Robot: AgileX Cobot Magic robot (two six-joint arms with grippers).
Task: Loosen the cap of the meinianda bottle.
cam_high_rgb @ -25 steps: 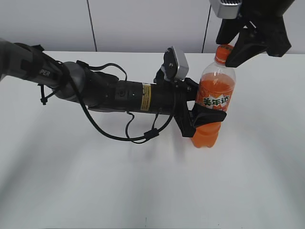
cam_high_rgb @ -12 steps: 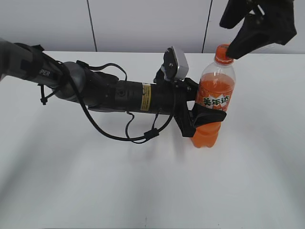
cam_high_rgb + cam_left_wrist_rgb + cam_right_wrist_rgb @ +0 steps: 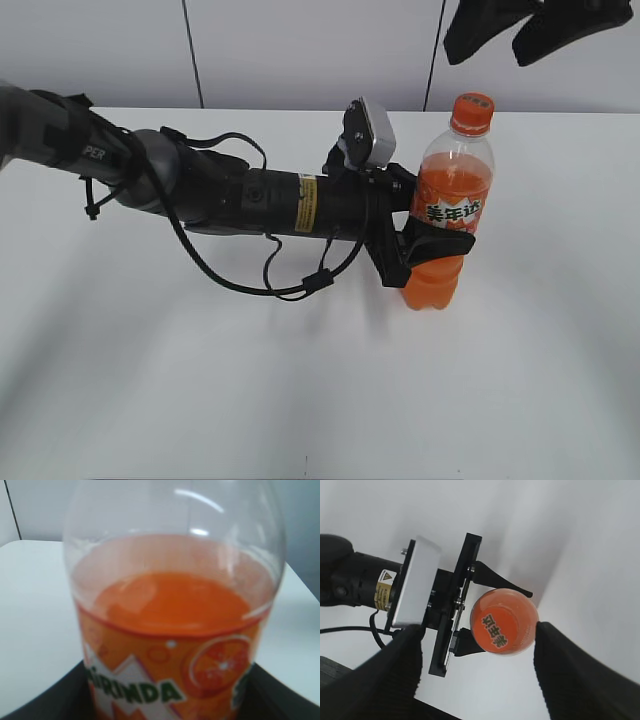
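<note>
The meinianda bottle stands upright on the white table, full of orange soda, with an orange label; it fills the left wrist view. Its orange cap is on the neck and shows from above in the right wrist view. My left gripper is shut on the bottle's labelled middle from the left. My right gripper is open and empty, high above the cap and apart from it; its two dark fingers frame the cap from above.
The left arm lies across the white table from the left edge, with loose cables. A white panelled wall stands behind the table.
My right gripper has let go of the cap and risen from the bottle's top to the upper edge of the exterior view. The left gripper and bottle have not moved.
</note>
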